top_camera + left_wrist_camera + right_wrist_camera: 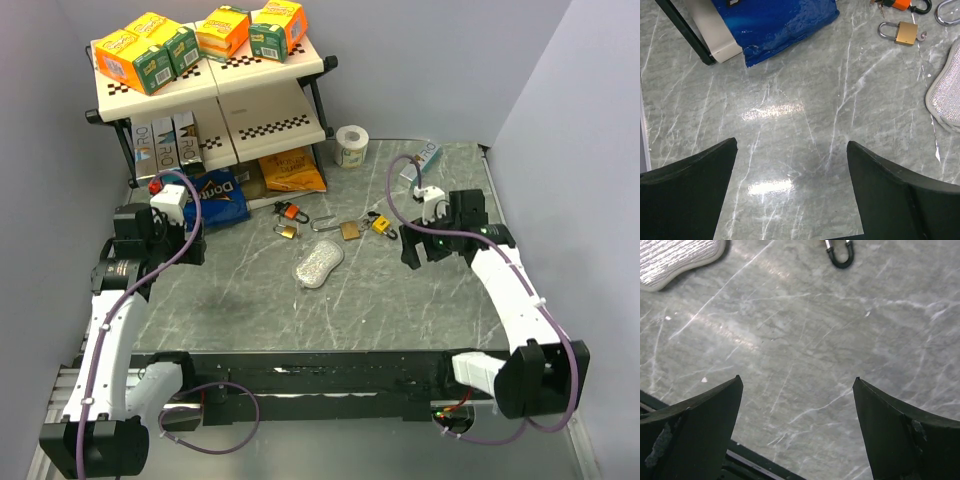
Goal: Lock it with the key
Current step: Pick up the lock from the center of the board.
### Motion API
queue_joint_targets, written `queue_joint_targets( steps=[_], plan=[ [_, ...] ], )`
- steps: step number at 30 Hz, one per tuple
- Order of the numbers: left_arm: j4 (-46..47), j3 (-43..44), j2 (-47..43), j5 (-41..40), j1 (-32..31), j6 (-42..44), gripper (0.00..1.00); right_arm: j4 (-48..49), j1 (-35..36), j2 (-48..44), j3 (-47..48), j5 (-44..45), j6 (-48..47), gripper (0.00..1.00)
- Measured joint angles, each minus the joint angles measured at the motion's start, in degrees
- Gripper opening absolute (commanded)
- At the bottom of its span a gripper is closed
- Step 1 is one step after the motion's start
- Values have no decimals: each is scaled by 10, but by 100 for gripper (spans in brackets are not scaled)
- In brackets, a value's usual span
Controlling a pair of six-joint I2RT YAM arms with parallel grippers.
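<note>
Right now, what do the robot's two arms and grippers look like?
The left arm and right arm have white links and black joints, with purple cables looped along them. The left gripper and right gripper have broad black fingers; the right's look scuffed.

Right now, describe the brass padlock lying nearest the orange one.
The brass padlock is small: a square gold-coloured body and a silver shackle that looks closed. It lies flat on the marbled table, beside the orange padlock, apart from it. A small metal bit shows at its base, too small to identify.
</note>
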Motion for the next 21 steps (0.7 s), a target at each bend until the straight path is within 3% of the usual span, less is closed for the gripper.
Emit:
queue_joint_targets(
  steps=[10, 21],
  plan=[
    [6, 7, 0, 17, 0, -7, 96, -5, 3, 154, 131, 17, -34, 100],
    [10, 22, 13, 62, 0, -22, 96, -57, 15, 376, 324, -37, -93, 100]
  ],
)
